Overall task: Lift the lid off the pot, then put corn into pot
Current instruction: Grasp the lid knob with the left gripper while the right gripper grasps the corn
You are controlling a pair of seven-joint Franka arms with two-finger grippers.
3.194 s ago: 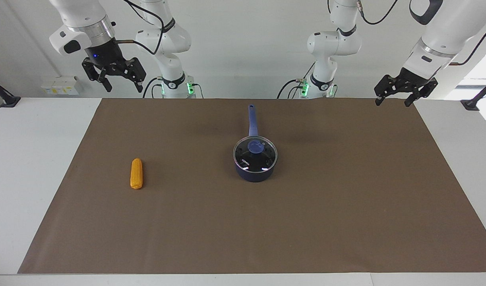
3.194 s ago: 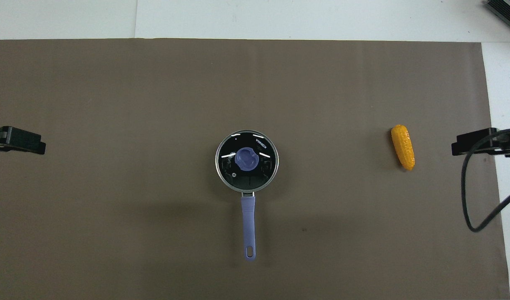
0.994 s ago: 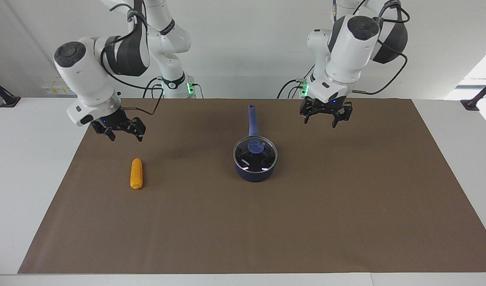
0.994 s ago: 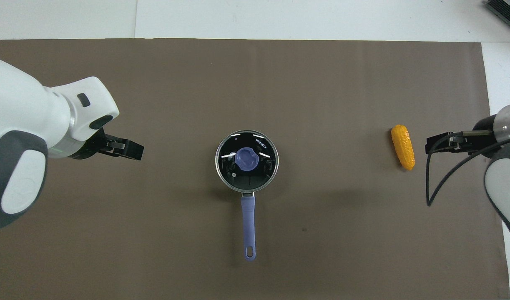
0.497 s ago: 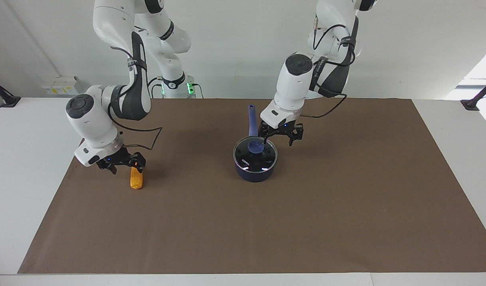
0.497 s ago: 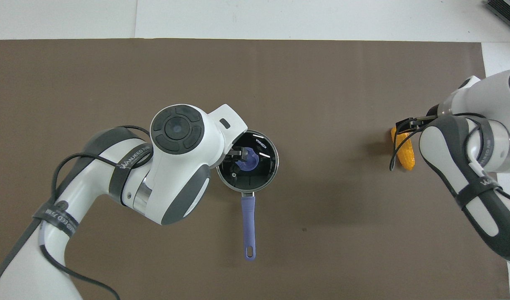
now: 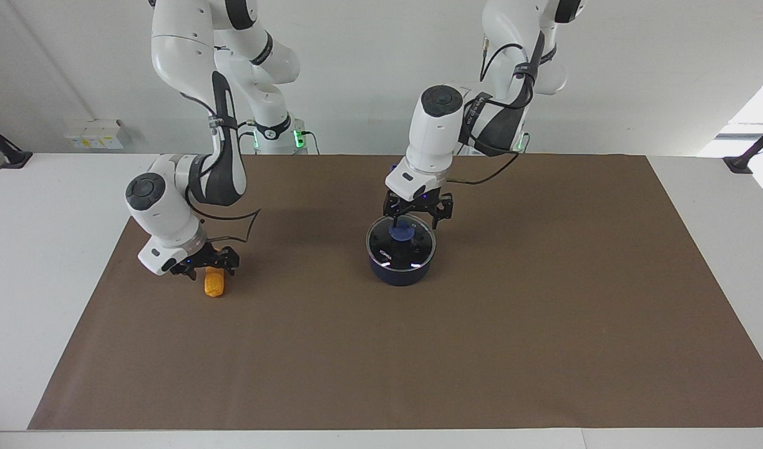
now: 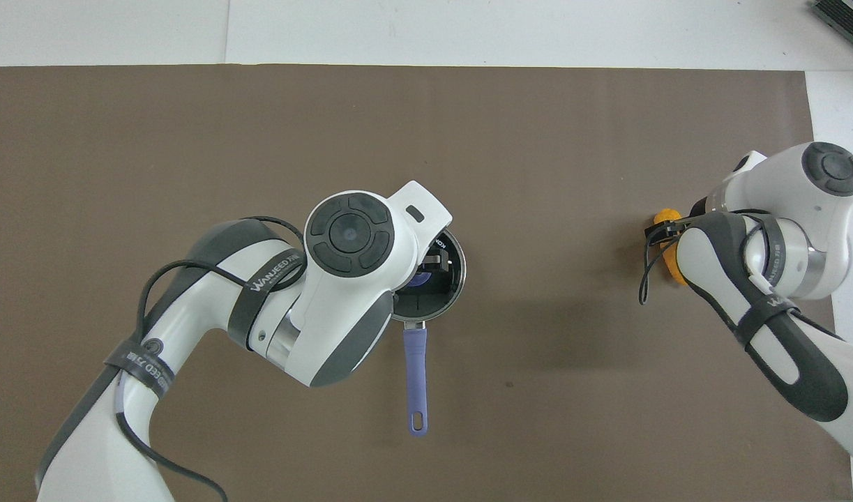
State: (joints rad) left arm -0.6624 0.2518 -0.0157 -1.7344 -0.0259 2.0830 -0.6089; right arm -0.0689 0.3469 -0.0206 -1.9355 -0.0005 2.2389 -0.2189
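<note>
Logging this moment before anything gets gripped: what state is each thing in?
lid: on the pot, not lifted.
pot: covered, upright on the mat.
corn: lying on the mat, not gripped.
left gripper: open, over the lid's knob.
right gripper: open, low over the corn.

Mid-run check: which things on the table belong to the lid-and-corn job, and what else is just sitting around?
In the job:
- lid, on the pot
- corn, toward the right arm's end
- left gripper, open over the lid's knob
- right gripper, open at the corn

Just there:
- brown mat
- white table
</note>
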